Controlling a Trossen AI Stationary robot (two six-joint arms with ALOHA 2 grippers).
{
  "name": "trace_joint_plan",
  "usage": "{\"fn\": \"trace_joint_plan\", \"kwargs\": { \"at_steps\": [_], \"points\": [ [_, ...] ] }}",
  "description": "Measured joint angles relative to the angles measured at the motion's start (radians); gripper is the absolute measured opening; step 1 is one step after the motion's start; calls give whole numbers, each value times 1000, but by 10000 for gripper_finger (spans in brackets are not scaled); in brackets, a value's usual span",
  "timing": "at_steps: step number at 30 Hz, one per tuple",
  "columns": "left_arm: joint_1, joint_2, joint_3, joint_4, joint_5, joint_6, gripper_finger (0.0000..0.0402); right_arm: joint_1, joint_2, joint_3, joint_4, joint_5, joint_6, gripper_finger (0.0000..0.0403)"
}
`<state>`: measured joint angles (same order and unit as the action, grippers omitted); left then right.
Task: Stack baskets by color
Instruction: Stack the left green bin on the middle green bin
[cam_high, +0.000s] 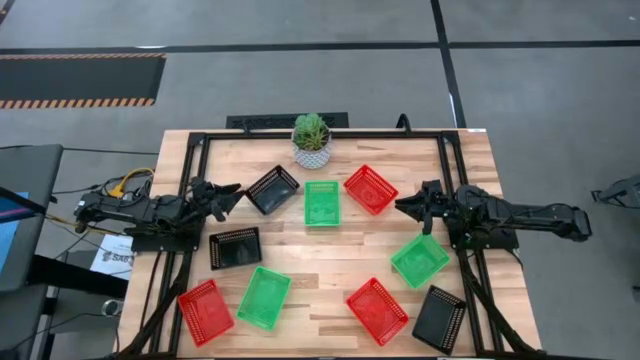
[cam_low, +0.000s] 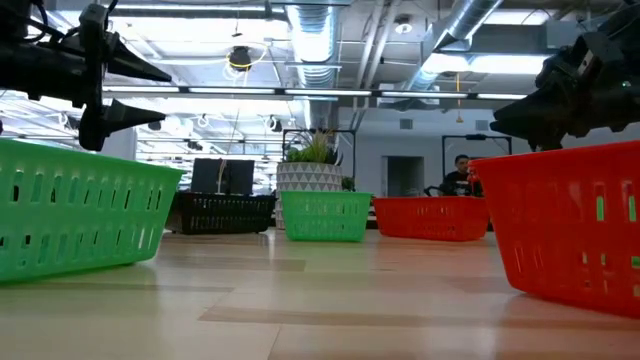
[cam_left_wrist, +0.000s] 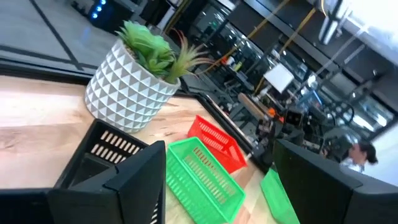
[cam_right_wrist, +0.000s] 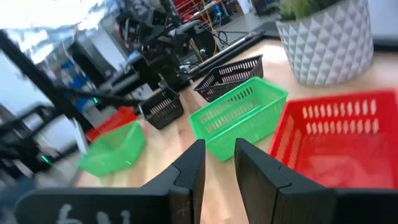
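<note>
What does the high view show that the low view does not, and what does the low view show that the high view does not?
Only the high view shows all nine baskets spread apart, none stacked, such as the black basket at the near right corner, and both arms whole, the left hand and the right hand above the table. Only the low view shows the room behind, with a person sitting there. Both show the plant in its white pot, with a green basket in front of it.

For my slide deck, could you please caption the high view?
Nine unstacked baskets ring the table; the open left gripper and right gripper hover over it.
</note>
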<state>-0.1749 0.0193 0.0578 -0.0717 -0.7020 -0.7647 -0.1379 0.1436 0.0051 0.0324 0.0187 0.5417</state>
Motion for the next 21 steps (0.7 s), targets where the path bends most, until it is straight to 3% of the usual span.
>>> {"fn": "trace_joint_plan", "kwargs": {
  "at_steps": [9, 17, 21],
  "points": [
    [0, 0, 0, 2, -32, 4, 285, 0, 0, 8, 23, 10, 62, 109],
    [0, 0, 0, 22, -36, -134, 285, 0, 0, 16, 93, 12, 306, 109],
    [0, 0, 0, 90, 31, -183, 285, -11, 0, 16, 154, 16, 417, 109]
  ]
}}
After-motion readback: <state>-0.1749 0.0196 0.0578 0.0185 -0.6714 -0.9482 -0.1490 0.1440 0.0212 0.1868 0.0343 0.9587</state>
